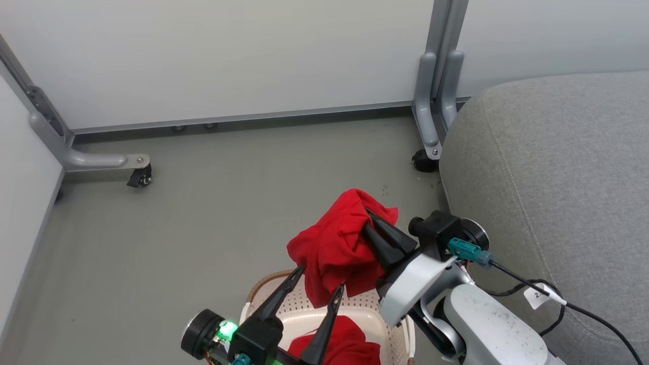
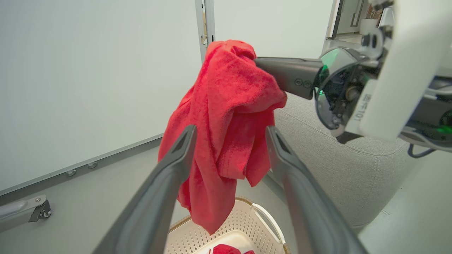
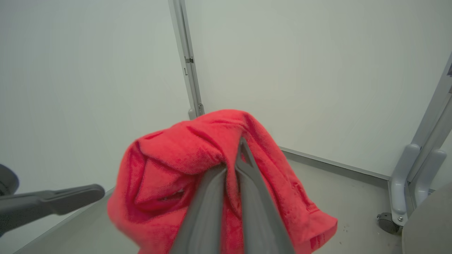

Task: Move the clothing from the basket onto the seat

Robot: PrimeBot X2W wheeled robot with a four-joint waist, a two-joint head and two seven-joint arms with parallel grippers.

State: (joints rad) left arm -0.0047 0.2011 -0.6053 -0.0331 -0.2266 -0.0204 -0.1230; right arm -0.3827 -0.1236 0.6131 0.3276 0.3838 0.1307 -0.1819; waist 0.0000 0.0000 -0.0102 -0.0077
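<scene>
Red garment (image 1: 332, 243) pinched in closed right gripper (image 1: 367, 220) — hanging above basket (image 1: 263, 289); left gripper (image 1: 321, 278) spread wide.

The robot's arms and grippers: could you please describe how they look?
Both have two long dark grey fingers. The left gripper has a black base with a green light; the right gripper has a white wrist, teal connector, black cable and white tag.

Your right gripper (image 1: 372, 223) is pinching tight; your left gripper (image 1: 321, 278) is hovering, fingers wide apart, just beneath it.
</scene>
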